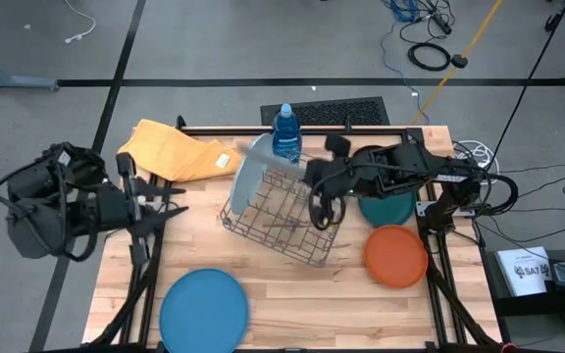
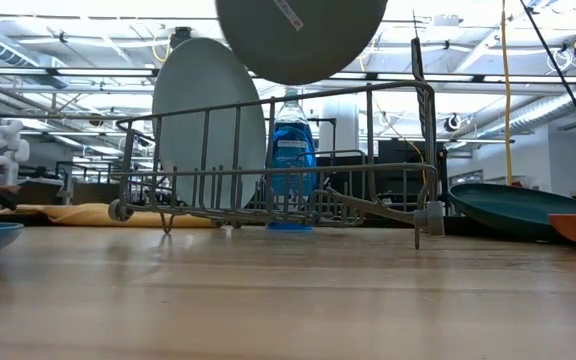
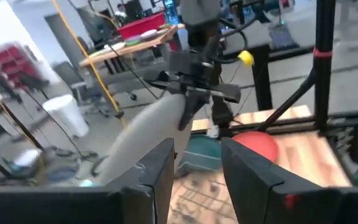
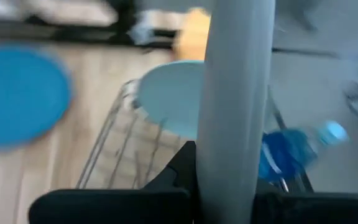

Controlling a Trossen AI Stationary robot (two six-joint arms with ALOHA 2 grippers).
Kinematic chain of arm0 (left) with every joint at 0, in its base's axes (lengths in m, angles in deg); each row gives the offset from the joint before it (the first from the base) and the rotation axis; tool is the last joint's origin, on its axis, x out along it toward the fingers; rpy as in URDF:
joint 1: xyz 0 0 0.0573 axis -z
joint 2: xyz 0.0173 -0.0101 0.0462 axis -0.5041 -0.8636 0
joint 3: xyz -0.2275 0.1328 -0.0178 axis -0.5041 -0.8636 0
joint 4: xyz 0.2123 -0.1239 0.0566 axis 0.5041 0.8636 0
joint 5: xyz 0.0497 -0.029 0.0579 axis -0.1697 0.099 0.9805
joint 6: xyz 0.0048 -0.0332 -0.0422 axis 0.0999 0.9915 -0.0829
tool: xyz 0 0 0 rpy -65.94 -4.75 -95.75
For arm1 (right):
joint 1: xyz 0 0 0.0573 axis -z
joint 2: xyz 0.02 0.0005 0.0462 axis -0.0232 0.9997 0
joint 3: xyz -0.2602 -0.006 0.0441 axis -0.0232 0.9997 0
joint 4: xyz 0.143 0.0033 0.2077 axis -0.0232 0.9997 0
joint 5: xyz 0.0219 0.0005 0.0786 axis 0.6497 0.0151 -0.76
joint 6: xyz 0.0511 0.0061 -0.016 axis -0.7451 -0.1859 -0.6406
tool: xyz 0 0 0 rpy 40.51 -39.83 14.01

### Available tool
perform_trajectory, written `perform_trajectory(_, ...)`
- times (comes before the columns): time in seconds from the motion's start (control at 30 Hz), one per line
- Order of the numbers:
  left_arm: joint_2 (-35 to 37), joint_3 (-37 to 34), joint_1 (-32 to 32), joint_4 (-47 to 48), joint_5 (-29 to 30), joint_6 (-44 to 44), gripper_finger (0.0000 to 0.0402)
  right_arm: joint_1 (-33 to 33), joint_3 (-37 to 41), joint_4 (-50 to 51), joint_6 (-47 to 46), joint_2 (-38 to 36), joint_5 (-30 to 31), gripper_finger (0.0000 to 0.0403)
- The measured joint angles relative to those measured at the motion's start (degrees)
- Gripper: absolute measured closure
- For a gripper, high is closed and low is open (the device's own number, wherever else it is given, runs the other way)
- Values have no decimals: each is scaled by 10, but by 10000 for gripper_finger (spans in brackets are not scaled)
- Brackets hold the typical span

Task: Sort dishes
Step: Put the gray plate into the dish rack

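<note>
Wooden worktop [image 1: 292, 294]: right end effector [image 1: 318, 208] is gripping grey plate [image 2: 301, 38] edge-on, hanging directly above wire rack [image 1: 281, 218]; left end effector [image 1: 170, 203] is idling part-open, farther off.

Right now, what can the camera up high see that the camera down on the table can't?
Only the high view shows both arms, the left gripper waiting open at the table's left side, and the right gripper holding a grey plate above the rack. Only the low view shows the room's ceiling lights behind. Both show the rack, the light blue plate standing in it, the blue bottle, and the blue plate.
</note>
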Motion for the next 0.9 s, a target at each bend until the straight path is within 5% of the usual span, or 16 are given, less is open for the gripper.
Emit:
perform_trajectory(0.5,0,0,0,-30,-2,-54,268,-98,-1,-21,-356,92,343,393)
perform_trajectory(0.9,21,0,21,-88,-5,-49,268,-122,0,-347,-423,280,572,393)
